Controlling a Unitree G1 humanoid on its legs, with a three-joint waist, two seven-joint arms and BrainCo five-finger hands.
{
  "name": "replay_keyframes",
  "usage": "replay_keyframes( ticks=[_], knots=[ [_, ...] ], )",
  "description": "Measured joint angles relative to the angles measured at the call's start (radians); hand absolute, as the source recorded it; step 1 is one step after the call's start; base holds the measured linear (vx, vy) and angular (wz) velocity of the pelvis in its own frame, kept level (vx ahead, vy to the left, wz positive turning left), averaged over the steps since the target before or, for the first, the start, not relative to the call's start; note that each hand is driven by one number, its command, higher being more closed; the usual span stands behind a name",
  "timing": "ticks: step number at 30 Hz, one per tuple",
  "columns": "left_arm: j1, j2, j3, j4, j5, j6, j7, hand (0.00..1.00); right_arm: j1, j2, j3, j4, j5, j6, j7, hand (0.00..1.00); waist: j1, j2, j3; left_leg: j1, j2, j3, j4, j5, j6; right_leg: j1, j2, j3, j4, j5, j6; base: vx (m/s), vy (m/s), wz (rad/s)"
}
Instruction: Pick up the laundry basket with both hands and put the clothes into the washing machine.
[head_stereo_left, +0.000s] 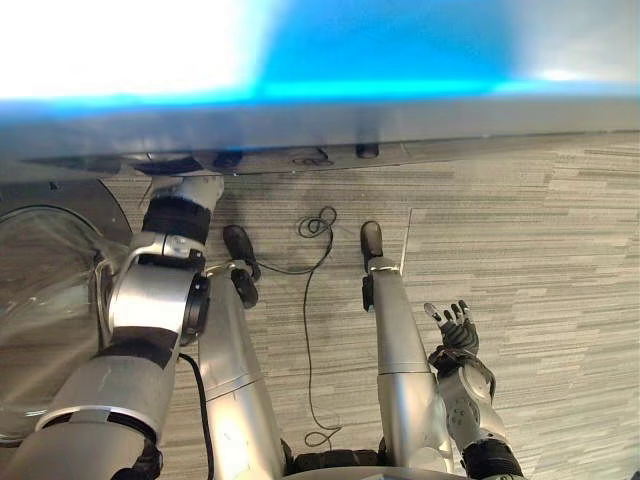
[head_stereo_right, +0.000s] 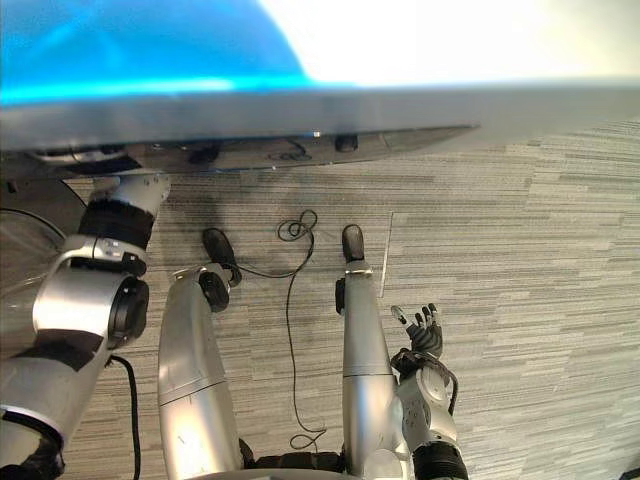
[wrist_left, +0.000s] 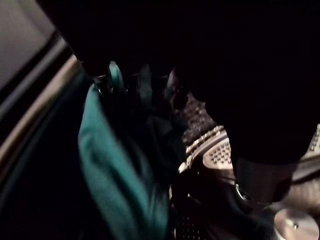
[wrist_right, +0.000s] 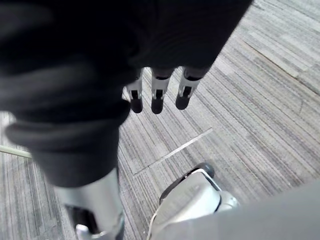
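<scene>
At left, past the round clear-glass washer door (head_stereo_left: 40, 290), we see the left hand (wrist_left: 115, 75) just above the crumpled teal cloth garment (wrist_left: 115, 170), beside the perforated steel drum (wrist_left: 215, 150). We cannot tell its grip. At right, the right hand (head_stereo_left: 455, 330) hangs empty, fingers spread, over grey striped carpet (head_stereo_left: 540, 260).

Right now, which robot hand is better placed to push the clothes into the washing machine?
Left. The left robot hand is at the drum, beside the teal cloth; the right robot hand hangs open over the carpet, well outside.

Grey streaked carpet floor (head_stereo_left: 540, 260) with faint seams.
</scene>
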Motion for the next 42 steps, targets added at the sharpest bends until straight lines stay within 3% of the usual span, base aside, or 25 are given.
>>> replay_keyframes(
  ticks=[6,12,15,17,19,22,24,27,31,36,37,39,40,41,42],
  knots=[
    [0.256,-0.035,0.05,-0.096,0.005,-0.014,-0.016,0.0,0.002,0.001,0.018,0.015,-0.033,0.011,0.004,0.0,0.0,-0.001,-0.001,0.199,-0.016,0.009,-0.159,0.045,-0.023,0.19,-0.03,-0.039,-0.125,0.018,-0.035,0.07,-0.038,0.17],
    [0.47,-0.135,0.104,-0.149,0.012,-0.041,-0.07,0.0,0.002,0.002,0.014,0.059,-0.034,0.014,0.015,0.0,0.022,0.001,-0.023,0.415,-0.053,0.027,-0.334,0.098,-0.036,0.393,-0.068,-0.074,-0.254,0.03,-0.053,0.15,-0.01,0.24],
    [0.631,-0.207,0.107,-0.142,0.015,-0.044,-0.09,0.0,0.001,0.004,0.009,0.122,-0.035,0.025,0.024,0.0,0.025,0.002,-0.094,0.508,-0.066,0.035,-0.413,0.112,-0.046,0.482,-0.082,-0.097,-0.315,0.033,-0.058,0.14,0.005,0.15],
    [0.782,-0.282,0.098,-0.113,0.107,-0.045,-0.129,0.0,0.004,0.013,-0.014,0.185,-0.037,0.032,0.034,0.0,0.049,0.01,-0.147,0.62,-0.071,0.05,-0.486,0.121,-0.055,0.584,-0.092,-0.12,-0.372,0.038,-0.065,0.19,-0.003,0.1],
    [0.868,-0.326,0.095,-0.034,0.216,-0.039,-0.158,0.0,0.008,0.015,-0.044,0.242,-0.044,0.039,0.051,0.0,0.05,0.023,-0.197,0.7,-0.085,0.057,-0.558,0.144,-0.061,0.655,-0.106,-0.138,-0.413,0.041,-0.069,0.16,-0.022,0.19],
    [0.992,-0.358,0.1,0.149,0.514,0.007,-0.203,0.0,0.018,0.02,-0.129,0.363,-0.096,0.052,0.079,0.0,0.05,0.049,-0.278,0.84,-0.102,0.072,-0.68,0.181,-0.072,0.773,-0.116,-0.15,-0.487,0.049,-0.07,0.11,-0.021,0.06],
    [1.036,-0.369,0.132,0.214,0.608,0.027,-0.225,0.0,0.029,0.018,-0.197,0.429,-0.12,0.058,0.092,0.0,0.048,0.074,-0.312,0.899,-0.11,0.067,-0.753,0.213,-0.076,0.826,-0.117,-0.169,-0.529,0.058,-0.075,0.06,-0.015,0.14],
    [1.063,-0.371,0.232,0.284,0.644,0.041,-0.263,0.0,0.036,0.012,-0.292,0.528,-0.145,0.083,0.115,0.0,0.047,0.101,-0.334,0.982,-0.113,0.065,-0.833,0.249,-0.086,0.893,-0.111,-0.181,-0.562,0.061,-0.081,0.01,-0.028,0.1],
    [1.115,-0.375,0.346,0.309,0.663,0.07,-0.265,0.0,0.091,0.014,-0.386,0.6,-0.157,0.104,0.137,0.0,0.048,0.105,-0.36,1.057,-0.095,0.053,-0.841,0.249,-0.087,0.985,-0.094,-0.198,-0.589,0.064,-0.085,-0.03,-0.043,0.07],
    [1.125,-0.369,0.344,0.298,0.663,0.071,-0.265,0.0,0.085,0.02,-0.422,0.631,-0.191,0.119,0.157,0.0,0.047,0.097,-0.366,1.072,-0.046,0.043,-0.731,0.206,-0.102,1.041,-0.041,-0.19,-0.589,0.066,-0.11,-0.12,-0.056,-0.09],
    [1.126,-0.371,0.335,0.285,0.655,0.07,-0.264,0.0,0.086,0.019,-0.417,0.631,-0.192,0.119,0.156,0.0,0.047,0.1,-0.367,1.065,-0.024,0.041,-0.677,0.182,-0.095,1.054,-0.023,-0.182,-0.589,0.059,-0.125,-0.18,-0.048,-0.25],
    [1.123,-0.371,0.321,0.283,0.64,0.07,-0.264,0.0,0.082,0.015,-0.406,0.631,-0.203,0.119,0.155,0.0,0.047,0.107,-0.374,1.05,-0.008,0.043,-0.614,0.154,-0.049,1.059,-0.011,-0.166,-0.586,0.058,-0.127,-0.14,-0.01,-0.23],
    [1.121,-0.372,0.299,0.281,0.639,0.07,-0.262,0.0,0.078,0.009,-0.384,0.629,-0.217,0.118,0.154,0.0,0.048,0.114,-0.377,1.04,-0.011,0.042,-0.588,0.127,-0.02,1.053,-0.009,-0.148,-0.581,0.058,-0.127,-0.1,0.011,-0.24],
    [1.121,-0.376,0.29,0.274,0.631,0.07,-0.262,0.0,0.074,0.0,-0.369,0.63,-0.227,0.117,0.153,0.0,0.048,0.11,-0.374,1.03,-0.032,0.025,-0.551,0.089,-0.037,1.044,-0.01,-0.131,-0.573,0.058,-0.128,-0.12,0.104,-0.49],
    [1.124,-0.386,0.272,0.273,0.62,0.07,-0.261,0.0,0.07,-0.023,-0.369,0.634,-0.229,0.117,0.151,0.0,0.053,0.125,-0.378,1.025,-0.106,-0.015,-0.471,0.03,-0.067,1.028,-0.023,-0.086,-0.562,0.058,-0.127,-0.08,0.158,-0.74]
  ],
)
